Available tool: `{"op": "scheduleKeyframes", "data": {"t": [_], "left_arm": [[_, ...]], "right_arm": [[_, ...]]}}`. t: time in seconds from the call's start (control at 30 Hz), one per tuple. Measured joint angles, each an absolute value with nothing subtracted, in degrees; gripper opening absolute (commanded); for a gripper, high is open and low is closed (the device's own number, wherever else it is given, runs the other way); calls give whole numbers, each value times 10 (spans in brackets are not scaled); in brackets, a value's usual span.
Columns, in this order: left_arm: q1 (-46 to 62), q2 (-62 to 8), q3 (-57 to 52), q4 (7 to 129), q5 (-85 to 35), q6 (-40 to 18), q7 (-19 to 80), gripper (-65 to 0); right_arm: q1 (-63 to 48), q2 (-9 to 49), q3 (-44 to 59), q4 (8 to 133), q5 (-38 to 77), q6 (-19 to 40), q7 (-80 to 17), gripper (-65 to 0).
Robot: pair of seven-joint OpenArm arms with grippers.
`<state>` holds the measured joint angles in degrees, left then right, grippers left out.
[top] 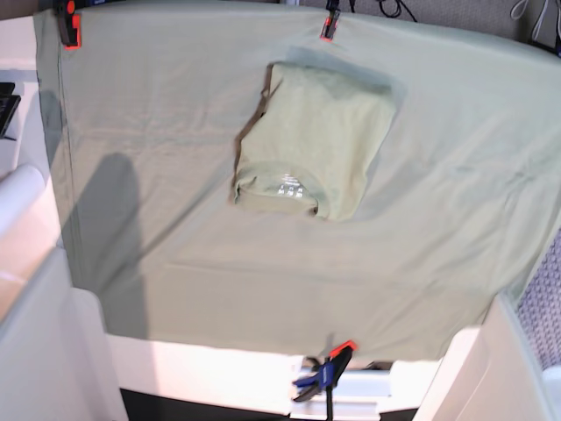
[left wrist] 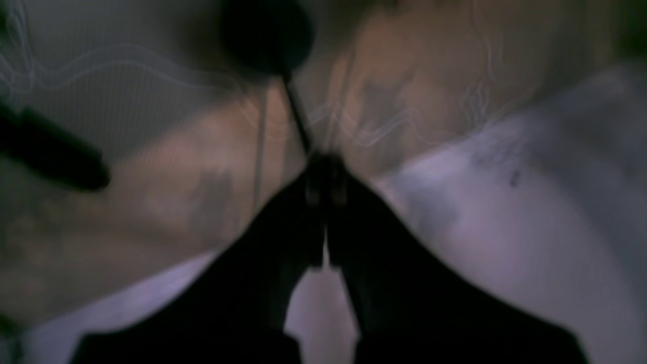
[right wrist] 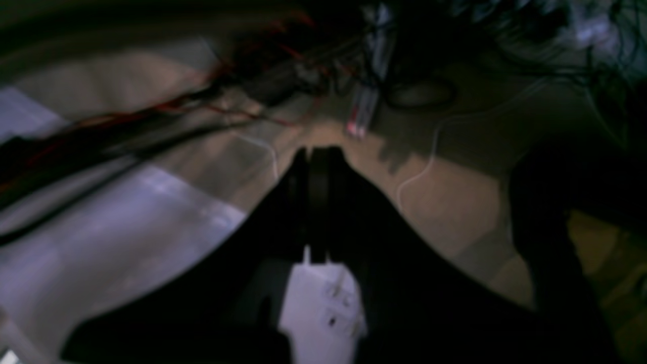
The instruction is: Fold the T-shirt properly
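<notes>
The T-shirt lies folded into a compact rectangle on the upper middle of the grey-green tablecloth. Its ribbed collar, with small white print inside, faces the near side. Neither gripper shows in the base view. In the blurred left wrist view my left gripper is shut with nothing between its jaws, over floor and a pale surface. In the blurred right wrist view my right gripper is also shut and empty, pointing towards cables. The shirt shows in neither wrist view.
Orange clamps pin the cloth at the far edge. A blue and orange clamp pins the near edge. White arm parts stand at the near left and near right.
</notes>
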<state>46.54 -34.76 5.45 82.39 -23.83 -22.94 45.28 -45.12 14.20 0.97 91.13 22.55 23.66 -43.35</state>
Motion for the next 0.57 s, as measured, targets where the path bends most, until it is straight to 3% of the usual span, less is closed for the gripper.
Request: {"op": "scheduleKeyframes", "data": {"t": [0.13, 0.33, 0.57], "left_arm": [[360, -313, 131, 671, -225, -229, 481, -650], [210, -256, 217, 447, -215, -229, 415, -650], [98, -179, 273, 343, -210, -208, 389, -650]], "right_arm": [[-385, 141, -33, 785, 197, 232, -434, -650], [-262, 125, -62, 579, 151, 193, -436, -650], [-162, 114, -62, 457, 151, 193, -435, -650]]}}
